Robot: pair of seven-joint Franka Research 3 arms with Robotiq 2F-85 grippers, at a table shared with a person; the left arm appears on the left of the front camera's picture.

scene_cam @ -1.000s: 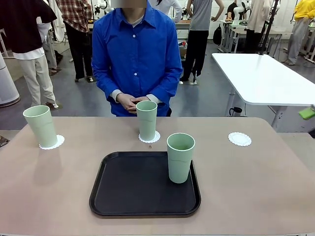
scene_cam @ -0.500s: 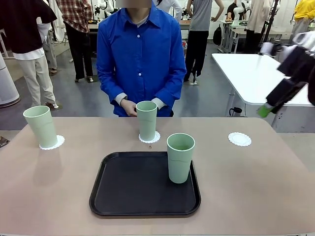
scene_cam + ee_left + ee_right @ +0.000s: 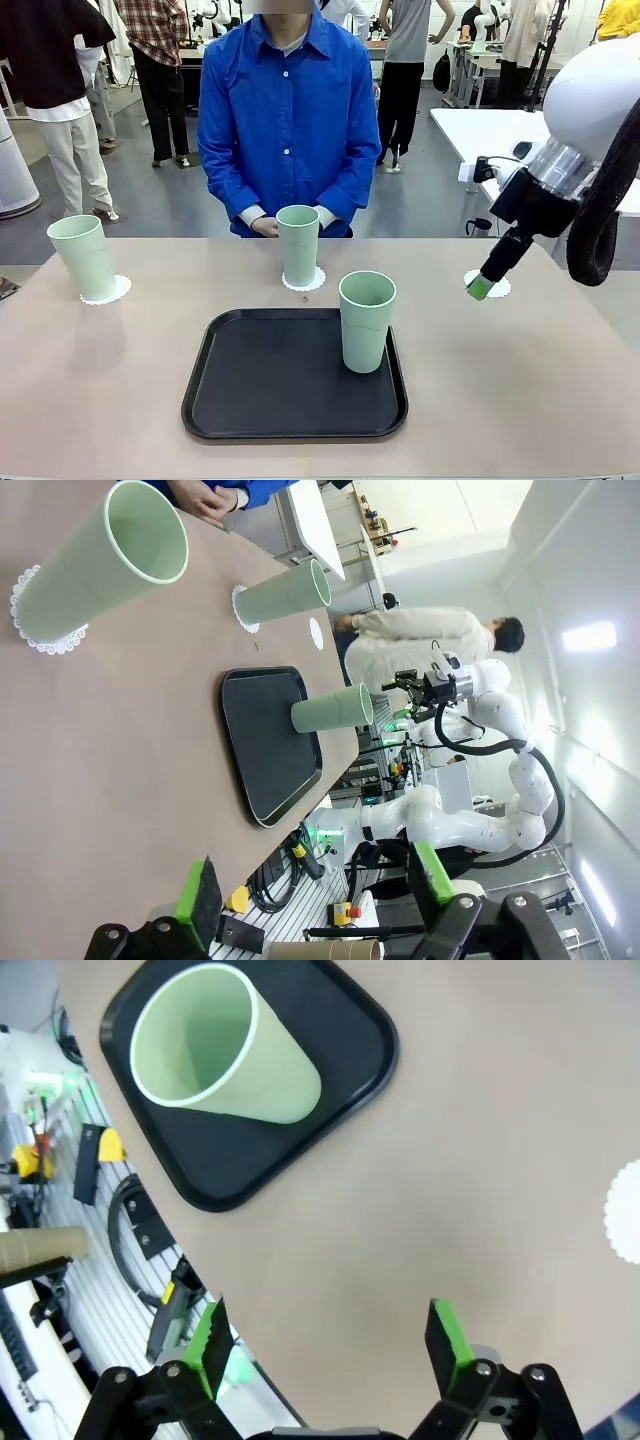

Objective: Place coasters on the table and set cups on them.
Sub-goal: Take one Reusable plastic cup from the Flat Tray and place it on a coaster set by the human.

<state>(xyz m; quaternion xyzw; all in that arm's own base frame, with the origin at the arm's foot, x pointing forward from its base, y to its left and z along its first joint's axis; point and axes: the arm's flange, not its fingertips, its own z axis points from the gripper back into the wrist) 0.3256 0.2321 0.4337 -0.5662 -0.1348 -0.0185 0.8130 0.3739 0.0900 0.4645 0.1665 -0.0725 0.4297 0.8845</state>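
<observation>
Mint-green plastic is seen three times across the beige bench [image 3: 520, 390]. At far left, the left end effector [image 3: 315, 882] is held well apart from the cups, its green-padded fingers spread wide and nothing gripped. Next, a left cup [image 3: 83, 257] is stood on a lacy white left coaster [image 3: 112, 291]. At centre, a middle cup [image 3: 298, 244] is set on a middle coaster [image 3: 304, 284], before a person in a blue shirt [image 3: 288, 120]. A third cup [image 3: 366, 320] is stood on the black tray [image 3: 260, 390], at its right side. At right, the right end effector [image 3: 480, 288] is poised, fingers fully apart and empty, above the bench beside a bare right coaster [image 3: 499, 288].
</observation>
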